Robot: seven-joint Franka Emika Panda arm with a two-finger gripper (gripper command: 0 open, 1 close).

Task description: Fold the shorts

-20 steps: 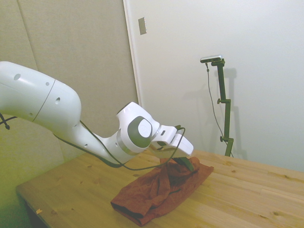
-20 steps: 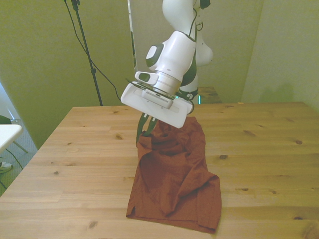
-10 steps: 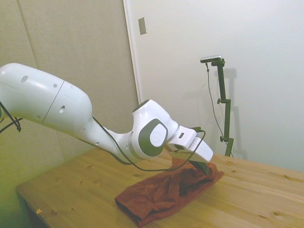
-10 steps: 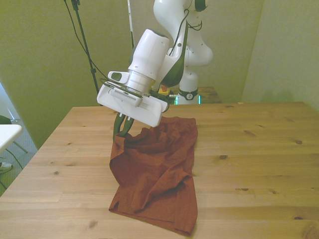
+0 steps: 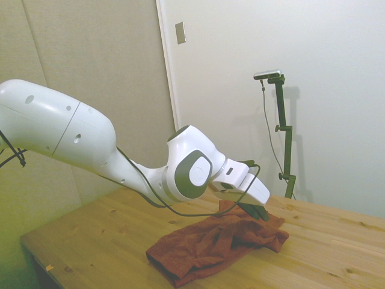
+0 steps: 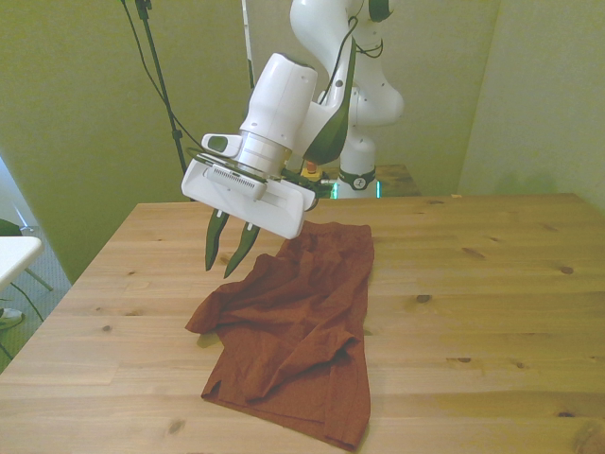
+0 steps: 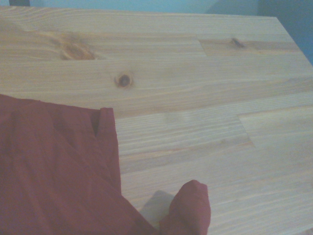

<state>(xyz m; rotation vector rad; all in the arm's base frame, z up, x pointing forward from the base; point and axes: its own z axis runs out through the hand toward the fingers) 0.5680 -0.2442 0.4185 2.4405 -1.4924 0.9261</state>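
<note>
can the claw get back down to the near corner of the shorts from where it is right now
Probably yes. The claw hangs open just above the shorts, which lie loose on the table. Nothing stands between them.

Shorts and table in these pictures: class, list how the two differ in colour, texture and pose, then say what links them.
1. Colour: the shorts are rust-red; the table is pale wood.
2. Texture: the shorts are soft and wrinkled; the table is hard, with grain and knots.
3. Pose: the shorts lie crumpled with raised folds; the table is flat.
Link: the shorts rest on the table, below the open pincer.
</note>
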